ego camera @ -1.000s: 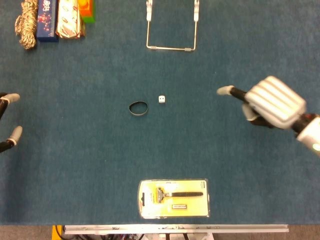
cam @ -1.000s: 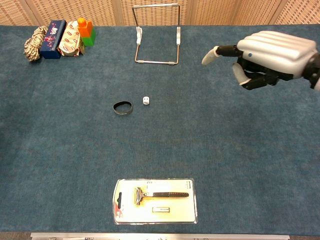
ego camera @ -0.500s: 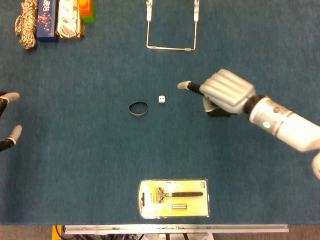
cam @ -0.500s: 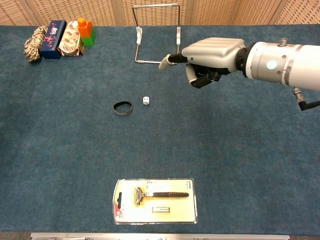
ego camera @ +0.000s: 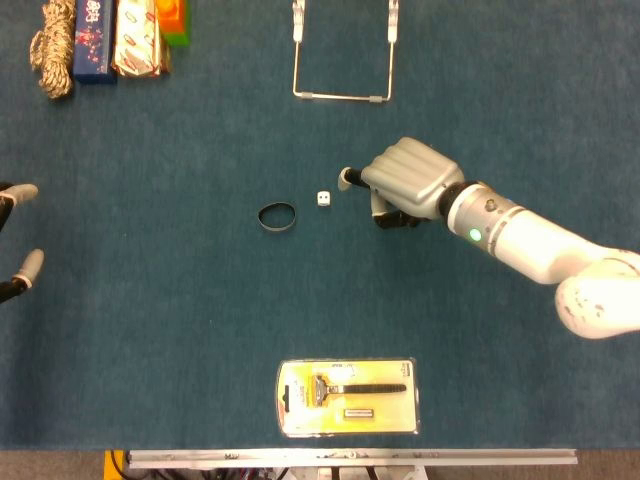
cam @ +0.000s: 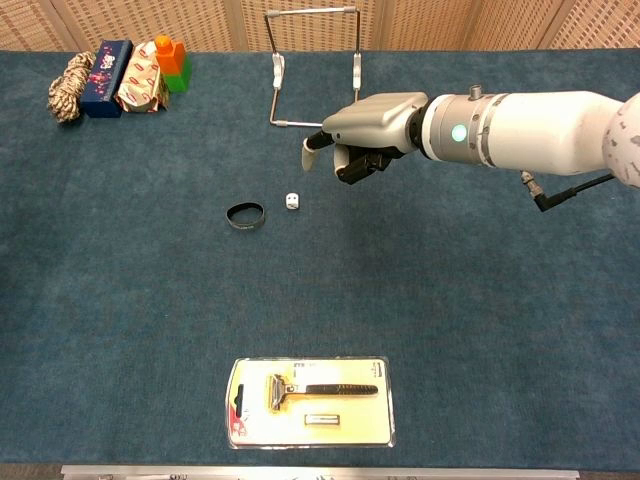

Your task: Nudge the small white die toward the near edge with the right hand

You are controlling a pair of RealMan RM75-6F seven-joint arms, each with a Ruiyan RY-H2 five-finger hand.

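Note:
The small white die (ego camera: 323, 199) (cam: 292, 201) lies on the blue cloth near the table's middle. My right hand (ego camera: 405, 180) (cam: 365, 125) hovers just right of and behind it, palm down. One finger points out toward the die, with its tip (ego camera: 347, 178) (cam: 309, 153) a short gap away and not touching. The other fingers are curled in and hold nothing. Only two spread fingertips of my left hand (ego camera: 12, 200) show at the left edge of the head view, holding nothing.
A black ring (ego camera: 277, 216) (cam: 245, 215) lies just left of the die. A yellow razor pack (ego camera: 347, 397) (cam: 310, 400) sits at the near edge. A wire stand (ego camera: 343, 50) (cam: 314, 70) is at the back, with rope (ego camera: 55, 45), boxes and toy blocks (cam: 172, 60) at back left.
My right hand has swept left from the table's right side and come down close to the die. The die, ring and left hand have not moved.

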